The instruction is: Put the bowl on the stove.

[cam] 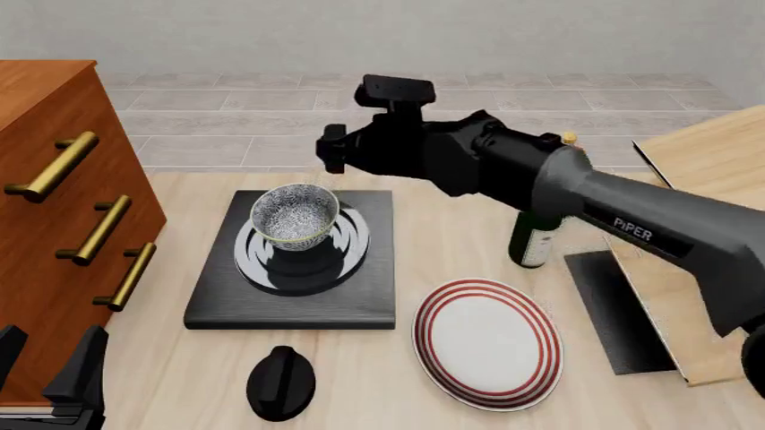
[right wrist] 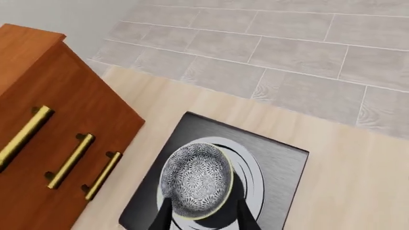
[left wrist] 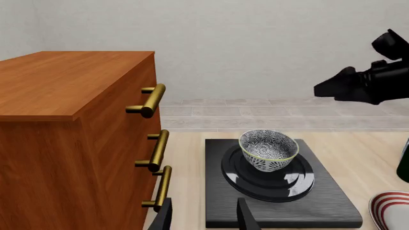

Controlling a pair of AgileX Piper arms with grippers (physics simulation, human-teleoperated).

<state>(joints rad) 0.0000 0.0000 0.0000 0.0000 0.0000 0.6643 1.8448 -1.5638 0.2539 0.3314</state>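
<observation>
Pale wooden counter (cam: 454, 242) and what rests on it

A flat square black stove (cam: 215, 296) lies beside a brown wooden drawer cabinet (cam: 48, 179); nearer the arms sit a small black round knob (cam: 281, 383) and a flat white red-ringed plate (cam: 488, 342), with a dark green bottle (cam: 532, 244) behind.

bowl (left wrist: 269, 150): we see it upright on stove (left wrist: 319, 191) burner
cabinet (left wrist: 70, 143): beside stove
plate (left wrist: 391, 209): stove's other side

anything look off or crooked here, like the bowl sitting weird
Nothing stands out. The speckled blue-grey bowl sits upright on the ring burner of the flat black stove, roughly centred, with nothing spilled or damaged.
</observation>
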